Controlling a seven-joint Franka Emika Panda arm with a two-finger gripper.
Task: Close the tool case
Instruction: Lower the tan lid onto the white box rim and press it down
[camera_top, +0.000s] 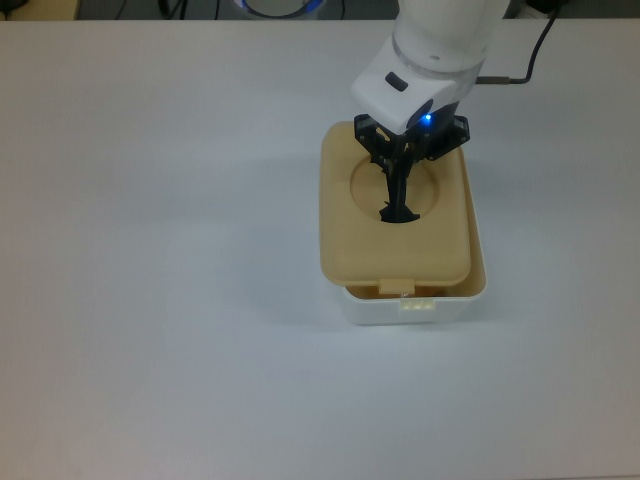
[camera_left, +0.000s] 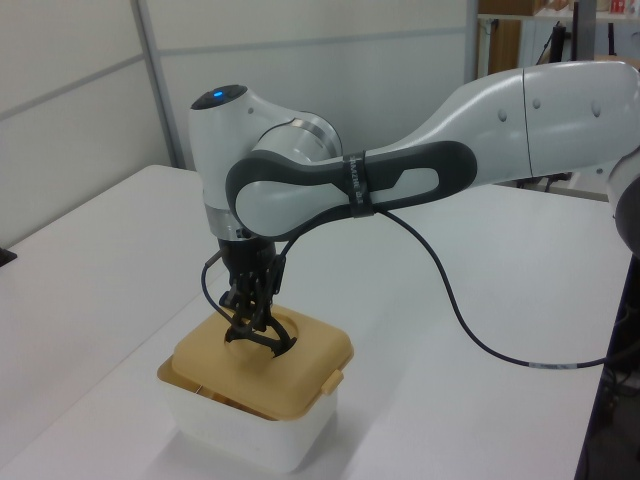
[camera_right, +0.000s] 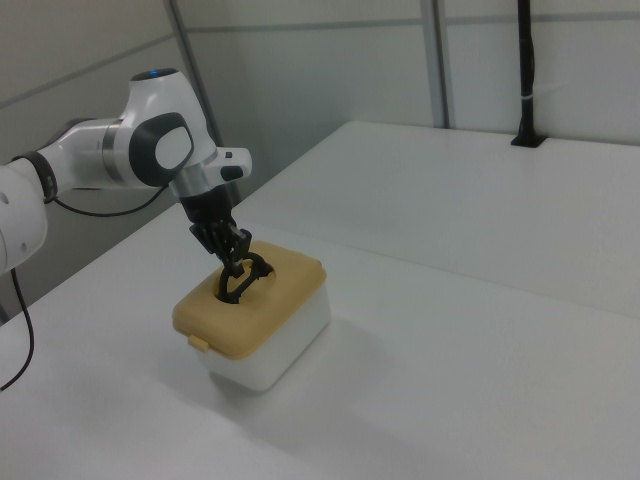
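The tool case is a white box (camera_top: 412, 309) with a tan lid (camera_top: 392, 255) over it. The lid covers nearly the whole opening. It sits slightly toward the top view's left, so white rim shows along the right and front. In the left view the lid (camera_left: 300, 375) still stands a little above the box (camera_left: 250, 440) at its near-left corner. My gripper (camera_top: 401, 192) points straight down into the lid's round recess, shut on the black handle (camera_top: 399, 212). The right view shows the gripper (camera_right: 232, 272), lid (camera_right: 255, 320) and box (camera_right: 285, 355) the same way.
The case stands on a white table (camera_top: 150, 250). A black cable (camera_left: 480, 340) hangs from the arm and trails over the table on the left view's right. A black post (camera_right: 527, 70) stands at the table's far edge in the right view.
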